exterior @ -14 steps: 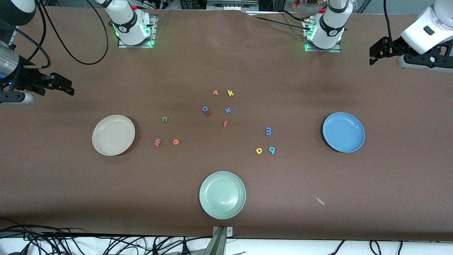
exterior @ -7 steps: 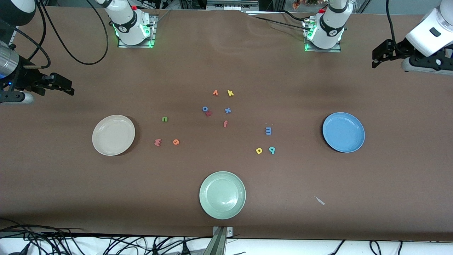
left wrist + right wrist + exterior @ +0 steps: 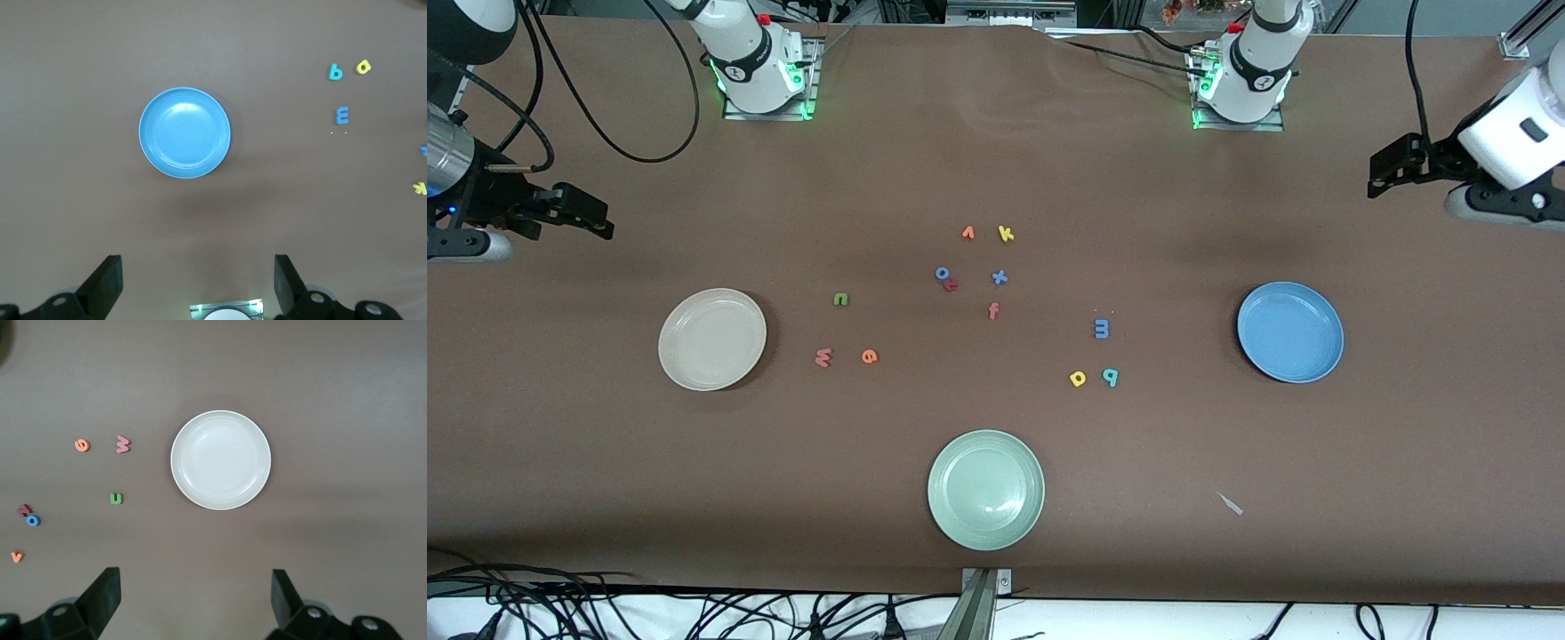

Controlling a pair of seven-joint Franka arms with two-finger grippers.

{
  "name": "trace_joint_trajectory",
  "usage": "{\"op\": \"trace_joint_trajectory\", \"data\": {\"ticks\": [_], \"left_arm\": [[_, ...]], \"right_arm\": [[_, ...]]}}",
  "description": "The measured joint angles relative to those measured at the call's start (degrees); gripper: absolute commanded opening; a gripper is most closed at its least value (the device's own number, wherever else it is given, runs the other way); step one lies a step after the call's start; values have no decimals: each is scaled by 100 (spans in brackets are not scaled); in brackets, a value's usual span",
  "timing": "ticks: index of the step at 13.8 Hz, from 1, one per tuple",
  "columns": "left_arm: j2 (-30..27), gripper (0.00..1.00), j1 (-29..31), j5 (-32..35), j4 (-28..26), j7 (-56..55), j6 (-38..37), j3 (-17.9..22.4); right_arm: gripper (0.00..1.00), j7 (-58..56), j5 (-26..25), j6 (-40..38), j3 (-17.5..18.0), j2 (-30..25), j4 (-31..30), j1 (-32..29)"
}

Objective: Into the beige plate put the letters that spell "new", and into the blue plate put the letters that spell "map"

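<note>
The beige plate lies toward the right arm's end, with the green n, pinkish w and orange e on the table beside it. The blue plate lies toward the left arm's end, with the blue m, yellow a and teal p beside it. Both plates hold nothing. My right gripper hangs open high over the table's edge. My left gripper hangs open high over its end of the table.
A pale green plate sits near the front edge, mid-table. Other letters cluster at the centre: orange v, yellow k, blue o, blue x, red f. A small scrap lies near the front.
The left arm's hand has shifted a little lower in the front view and toward its end of the table. The right arm, letters and plates have not moved.
</note>
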Motion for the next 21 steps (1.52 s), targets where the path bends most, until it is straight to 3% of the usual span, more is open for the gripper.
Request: {"op": "trace_joint_trajectory", "data": {"ticks": [8, 14, 21], "left_arm": [[224, 100, -7, 1, -258, -13, 39, -43], [285, 100, -244, -100, -1484, -825, 1538, -421], [444, 100, -796, -165, -2702, -1325, 3685, -522]], "right_arm": [[100, 0, 0, 0, 0, 0, 0, 0], [100, 0, 0, 16, 2, 0, -1, 2], [100, 0, 5, 285, 50, 178, -1, 205]]}}
